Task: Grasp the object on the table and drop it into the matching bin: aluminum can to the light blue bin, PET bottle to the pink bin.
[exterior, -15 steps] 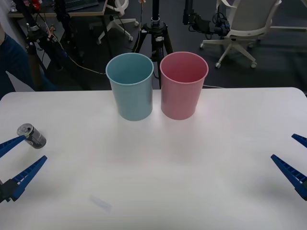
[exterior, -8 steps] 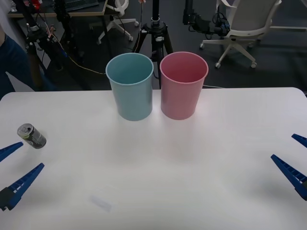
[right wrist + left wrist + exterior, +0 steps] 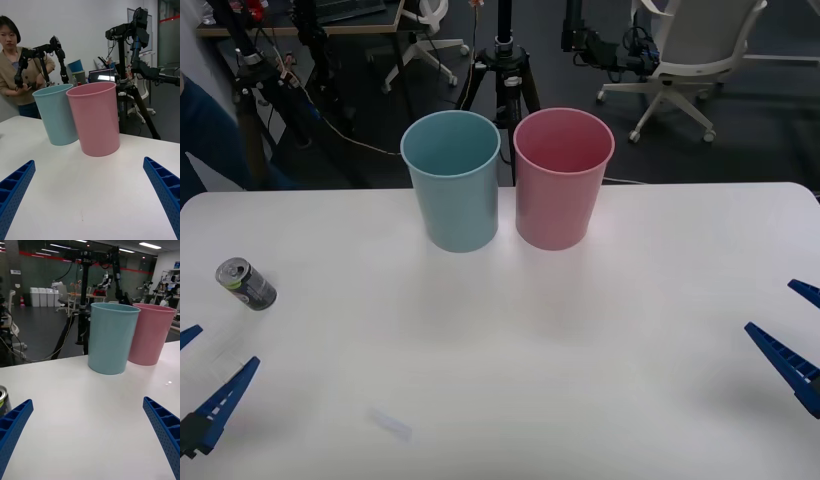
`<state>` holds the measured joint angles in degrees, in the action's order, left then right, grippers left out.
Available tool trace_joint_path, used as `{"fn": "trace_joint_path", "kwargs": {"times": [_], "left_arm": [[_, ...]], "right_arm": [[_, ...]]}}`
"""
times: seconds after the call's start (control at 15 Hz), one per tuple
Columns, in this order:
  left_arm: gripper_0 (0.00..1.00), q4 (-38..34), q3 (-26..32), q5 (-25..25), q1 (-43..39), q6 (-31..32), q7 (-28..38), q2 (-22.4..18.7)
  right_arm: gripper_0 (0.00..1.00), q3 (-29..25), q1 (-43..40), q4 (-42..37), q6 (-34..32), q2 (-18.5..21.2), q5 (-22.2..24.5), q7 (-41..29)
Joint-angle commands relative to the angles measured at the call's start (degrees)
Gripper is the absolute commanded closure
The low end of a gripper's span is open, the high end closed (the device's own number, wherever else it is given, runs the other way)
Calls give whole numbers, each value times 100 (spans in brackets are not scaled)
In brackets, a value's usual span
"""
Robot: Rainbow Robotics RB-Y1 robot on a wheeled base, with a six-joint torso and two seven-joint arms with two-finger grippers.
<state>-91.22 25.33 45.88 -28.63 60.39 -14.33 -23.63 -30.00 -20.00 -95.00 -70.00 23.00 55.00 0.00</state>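
Left end effector point(image 3: 200, 385) open, near the can point(image 3: 246, 284); an off-centre approach may knock the can away. Right end effector point(image 3: 795, 335) open, idle.

On the counter point(image 3: 510, 340), the two bins stood side by side at the far edge, near the middle: the light blue bin point(image 3: 452, 180) on the left, the pink bin point(image 3: 563, 178) just beside it on the right. The aluminum can point(image 3: 245, 283) lay near the left edge, well apart from both bins.
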Motion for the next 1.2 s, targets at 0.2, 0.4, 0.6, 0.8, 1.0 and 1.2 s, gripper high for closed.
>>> {"fn": "trace_joint_path", "kwargs": {"times": [0.2, 0.4, 0.6, 0.8, 1.0, 1.2], "left_arm": [[0, 1106, 24, -105, 569, -10, -377, -1], [0, 1941, 121, -246, 1034, -10, -1001, -10], [0, 2609, 95, -448, 1421, -19, -1608, -28], [0, 3145, 68, -510, 1799, -19, -1775, -63], [0, 3892, 42, -527, 2362, -19, -2196, -72], [0, 4472, -2, -536, 2819, -19, -2372, -107]], "right_arm": [[0, 0, 0, 0, 0, 0, 0, 0], [0, 0, 0, 0, 0, 0, 0, 0], [0, 0, 0, 0, 0, 0, 0, 0], [0, 0, 0, 0, 0, 0, 0, 0], [0, 0, 0, 0, 0, 0, 0, 0], [0, 0, 0, 0, 0, 0, 0, 0]]}}
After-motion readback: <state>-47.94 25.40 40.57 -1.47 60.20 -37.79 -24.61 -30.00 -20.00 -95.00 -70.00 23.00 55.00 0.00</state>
